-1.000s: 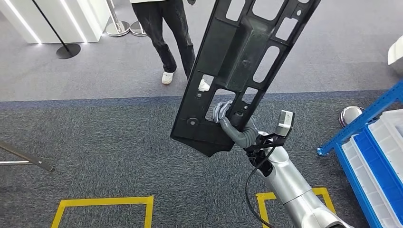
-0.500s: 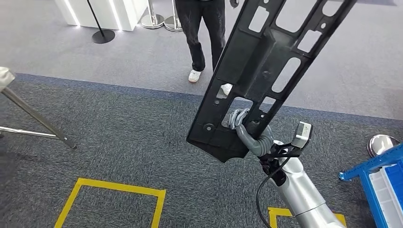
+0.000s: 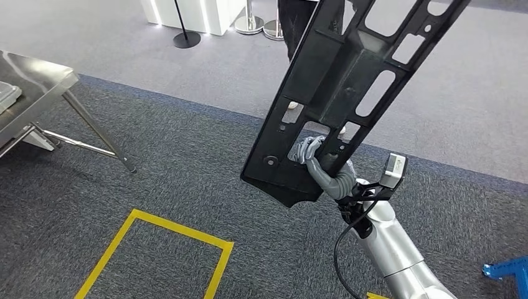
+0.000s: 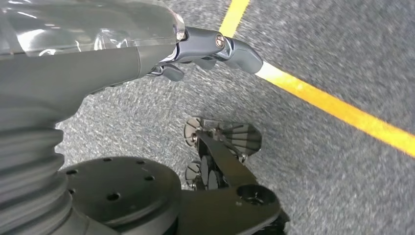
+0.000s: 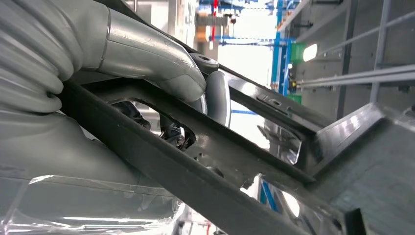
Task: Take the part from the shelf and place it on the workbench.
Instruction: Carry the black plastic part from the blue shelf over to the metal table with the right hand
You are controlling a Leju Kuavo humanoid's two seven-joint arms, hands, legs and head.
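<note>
Grey fingers [image 3: 309, 151] of the right hand [image 3: 320, 165] are hooked through a cut-out near the lower end of the black plastic part [image 3: 348, 93] and curled tight on its rim; the right wrist view shows the thumb [image 5: 156, 66] pressed over one rib of it. That part is off the shelf and carried in the air, tilted, its long body rising up and away from the hand, over the carpet [image 3: 174, 174]. The left hand [image 4: 210, 46] hangs low over the floor with its fingers partly curled and nothing in them.

Judged from here, the hold is the weak point: one hand grips a long panel near its end, so the free length could swing or twist in the fingers as the robot walks, and slip out through the cut-out.

At the left edge stands the metal desk [image 3: 31, 87], well apart from the part, with slanted legs [image 3: 99, 134] reaching toward the walking path; the upper end of the part could knock the desk top if brought in too low. A person's legs [image 3: 299, 18] are partly hidden behind the part. Yellow floor tape [image 3: 168, 227] marks a box on the carpet, stanchion bases [image 3: 187, 39] stand beyond, and a blue shelf corner [image 3: 505, 271] lies at the right.
</note>
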